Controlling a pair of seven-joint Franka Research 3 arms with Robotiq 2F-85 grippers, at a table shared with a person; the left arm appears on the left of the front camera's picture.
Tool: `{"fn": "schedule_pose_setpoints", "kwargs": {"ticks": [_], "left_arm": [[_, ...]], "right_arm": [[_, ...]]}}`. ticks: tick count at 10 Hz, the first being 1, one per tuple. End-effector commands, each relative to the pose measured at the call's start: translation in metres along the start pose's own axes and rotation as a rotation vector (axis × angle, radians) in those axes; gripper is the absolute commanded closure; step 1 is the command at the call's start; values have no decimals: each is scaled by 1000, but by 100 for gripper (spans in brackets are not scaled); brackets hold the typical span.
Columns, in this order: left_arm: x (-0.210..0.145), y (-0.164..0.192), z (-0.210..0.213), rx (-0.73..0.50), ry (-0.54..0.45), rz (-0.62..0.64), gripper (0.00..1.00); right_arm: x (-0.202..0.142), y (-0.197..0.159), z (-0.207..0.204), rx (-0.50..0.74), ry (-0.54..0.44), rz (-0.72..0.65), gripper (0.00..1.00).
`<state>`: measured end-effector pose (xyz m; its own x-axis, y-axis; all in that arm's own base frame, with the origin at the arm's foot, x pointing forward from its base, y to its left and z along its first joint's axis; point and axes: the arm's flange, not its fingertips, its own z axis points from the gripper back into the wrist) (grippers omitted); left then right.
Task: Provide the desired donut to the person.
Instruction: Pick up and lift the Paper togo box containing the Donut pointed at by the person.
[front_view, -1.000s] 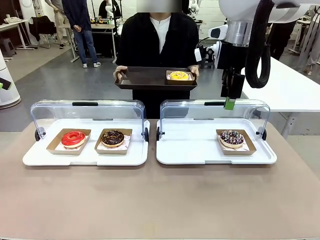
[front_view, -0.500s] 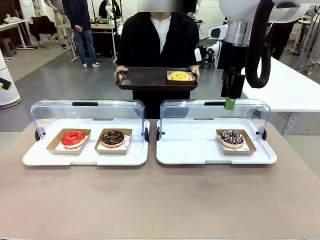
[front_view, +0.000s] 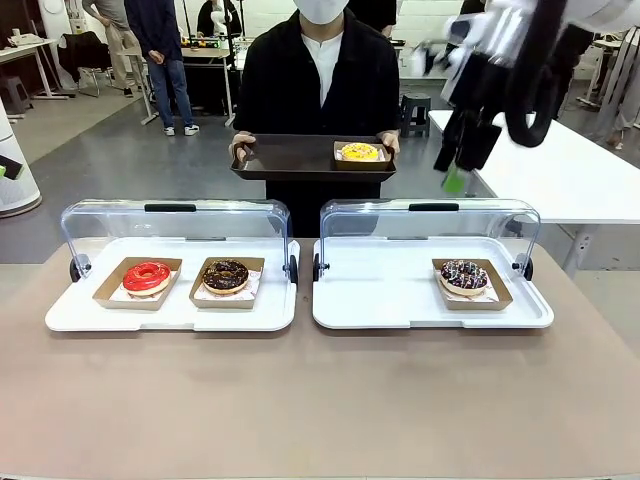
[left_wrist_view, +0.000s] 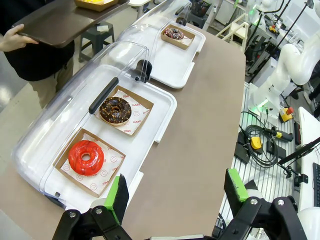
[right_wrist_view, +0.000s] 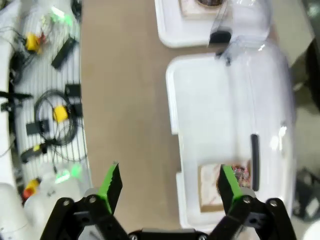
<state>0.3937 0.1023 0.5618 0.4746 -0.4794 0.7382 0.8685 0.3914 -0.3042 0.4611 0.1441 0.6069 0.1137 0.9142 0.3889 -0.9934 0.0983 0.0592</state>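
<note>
The floor (front_view: 110, 150) is grey and smooth. A long white table (front_view: 580, 175) stands beyond the far right corner of the brown surface (front_view: 320, 400). Farther back are a desk (front_view: 25, 45), a dark chair (front_view: 88, 52) and a dark stool (front_view: 415, 108).

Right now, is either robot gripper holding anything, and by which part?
No. The black, green-padded left gripper and right gripper stand open, empty. The person's hands hold the dark brown rectangular tray by its two ends.
</note>
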Motion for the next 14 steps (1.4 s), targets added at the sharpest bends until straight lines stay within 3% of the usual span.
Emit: {"fn": "schedule_pose_setpoints", "kwargs": {"ticks": [1,3,4,5,8,11,14], "left_arm": [[3,-2,1,-5,-13,15,0],[3,-2,1,-5,-13,15,0],[3,-2,1,-5,-13,15,0],[3,-2,1,-5,-13,15,0],[3,-2,1,-5,-13,15,0],[3,-2,1,-5,-13,15,0],[3,-2,1,-5,-13,15,0]], "right_arm": [[-62,-7,23,60,-307,-12,0],[-138,-20,35,35,-497,-16,0],[-184,-26,34,-1,-580,-88,0],[-231,-29,28,-16,-629,-128,0],[-322,-16,22,-46,-687,-118,0],[-354,0,28,-46,-713,-105,0],[-346,3,35,-55,-697,-75,0]]}}
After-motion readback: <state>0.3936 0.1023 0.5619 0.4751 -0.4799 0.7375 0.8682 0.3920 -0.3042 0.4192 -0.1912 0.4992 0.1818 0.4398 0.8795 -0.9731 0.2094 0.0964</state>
